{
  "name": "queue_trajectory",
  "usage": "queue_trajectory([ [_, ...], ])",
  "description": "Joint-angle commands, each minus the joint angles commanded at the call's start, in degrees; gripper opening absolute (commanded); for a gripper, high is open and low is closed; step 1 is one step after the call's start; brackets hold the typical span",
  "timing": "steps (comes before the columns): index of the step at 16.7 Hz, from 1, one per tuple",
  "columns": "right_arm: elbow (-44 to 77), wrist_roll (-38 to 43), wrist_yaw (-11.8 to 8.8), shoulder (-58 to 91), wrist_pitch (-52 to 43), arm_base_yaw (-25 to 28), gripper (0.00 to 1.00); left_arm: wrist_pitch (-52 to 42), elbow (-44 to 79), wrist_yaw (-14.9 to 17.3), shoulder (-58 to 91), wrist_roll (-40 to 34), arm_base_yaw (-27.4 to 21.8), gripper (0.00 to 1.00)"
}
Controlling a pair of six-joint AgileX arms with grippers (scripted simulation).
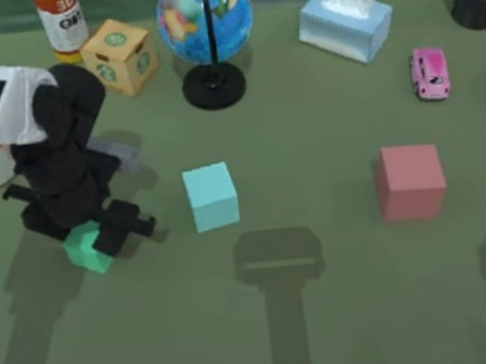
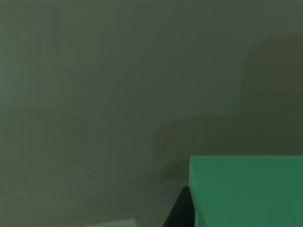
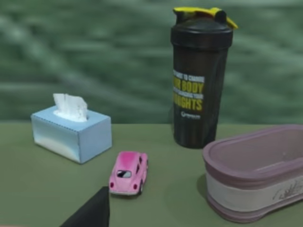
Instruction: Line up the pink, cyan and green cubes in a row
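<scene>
Taking the mid-sized, matte light-cyan cube (image 1: 211,196) as landmark: the largest, a matte salmon-pink solid cube (image 1: 411,181), sits well apart on the table's right, roughly level with it. It looks rigid, with flat parallel faces, best pinched across two opposite sides near mid-height; I judge it the bulkiest span for the fingers. The cyan cube should handle alike, probably light. The smallest, a matte mint-green cube (image 1: 87,248), lies to its left and a little nearer. The left gripper (image 1: 110,233) is right over it; whether it grips, I cannot tell. The right arm is out of sight.
</scene>
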Motion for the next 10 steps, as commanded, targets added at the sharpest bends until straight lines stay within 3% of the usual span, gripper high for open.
queue_trajectory([
  [10, 0.0, 0.0, 0.0, 0.0, 0.0, 0.0, 1.0, -3.3, 2.4, 0.3, -2.9, -0.3, 0.3, 0.0],
])
